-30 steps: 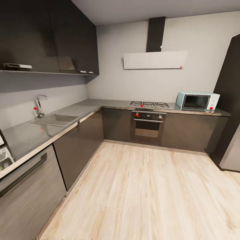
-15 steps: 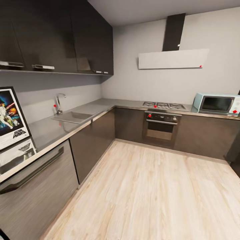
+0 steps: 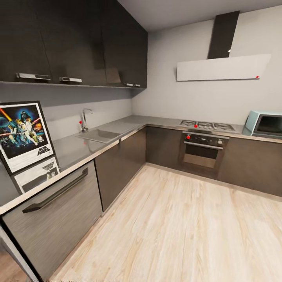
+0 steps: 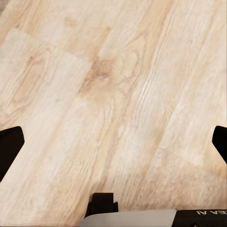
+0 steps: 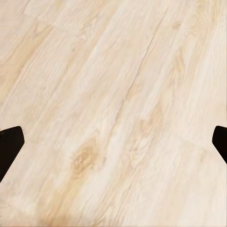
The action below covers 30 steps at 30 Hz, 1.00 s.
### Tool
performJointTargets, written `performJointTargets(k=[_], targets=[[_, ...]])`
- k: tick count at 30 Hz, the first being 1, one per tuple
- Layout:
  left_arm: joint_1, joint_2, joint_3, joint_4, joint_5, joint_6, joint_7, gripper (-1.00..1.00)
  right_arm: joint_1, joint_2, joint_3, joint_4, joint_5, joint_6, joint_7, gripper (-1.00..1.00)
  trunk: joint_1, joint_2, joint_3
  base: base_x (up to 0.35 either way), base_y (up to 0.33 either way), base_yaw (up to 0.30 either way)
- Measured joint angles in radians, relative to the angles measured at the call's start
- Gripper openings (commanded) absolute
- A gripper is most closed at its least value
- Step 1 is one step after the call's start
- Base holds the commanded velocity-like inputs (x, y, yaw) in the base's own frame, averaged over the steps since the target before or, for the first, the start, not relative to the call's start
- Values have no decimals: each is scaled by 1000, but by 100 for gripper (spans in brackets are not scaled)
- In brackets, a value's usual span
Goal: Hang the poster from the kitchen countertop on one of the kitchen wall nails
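Items you cannot fully read from here:
- Poster [image 3: 24, 135]: its left edge is cut by the head view's border; small print under the logo too fine to read.
- Microwave [image 3: 266, 124]: its far side is cut off by the frame edge.
- Bench [image 3: 74, 150]: its near end runs out of view at the head view's left border.
- Left gripper [image 4: 113, 142], right gripper [image 5: 113, 142]: you see just dark finger tips at each wrist picture's borders, spread wide over wood floor [image 5: 118, 94]

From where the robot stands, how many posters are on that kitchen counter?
1: the Star Wars poster stands upright on the countertop, clear of the wall at the near left. The picture below it is its reflection. More may lie out of frame.
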Motion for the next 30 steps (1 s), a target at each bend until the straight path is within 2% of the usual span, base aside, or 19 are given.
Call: performJointTargets(k=[14, 18, 22, 23, 24, 25, 30], targets=[[0, 0, 0, 0, 0, 0, 1, 100, 0, 0, 1, 0, 2, 0, 0, 100, 0, 0, 0, 0, -1, 287], [0, 0, 0, 0, 0, 1, 2, 100, 0, 0, 2, 1, 4, 1, 1, 100, 0, 0, 0, 0, -74, 153], [0, -1, 0, 1, 0, 5, 2, 100, 0, -1, 5, 59, 8, 1, 1, 100, 0, 0, -1, 0, -276, 31], [0, -1, 0, 1, 0, 6, 3, 100, 0, -1, 4, 69, 17, 1, 1, 100, 0, 0, -1, 0, -324, 6], [0, -1, 0, 1, 0, 7, 3, 100, 0, -1, 5, 79, 50, 0, 1, 100, 0, 0, -1, 0, -328, 4], [0, -1, 0, 1, 0, 8, 4, 100, 0, 0, 5, 82, 64, 0, 1, 100, 0, 0, -1, 0, -329, 3], [0, -1, 0, 1, 0, 11, 4, 100, 0, 1, 4, 86, 85, 0, 0, 100, 0, 0, -2, 0, -324, 101]])
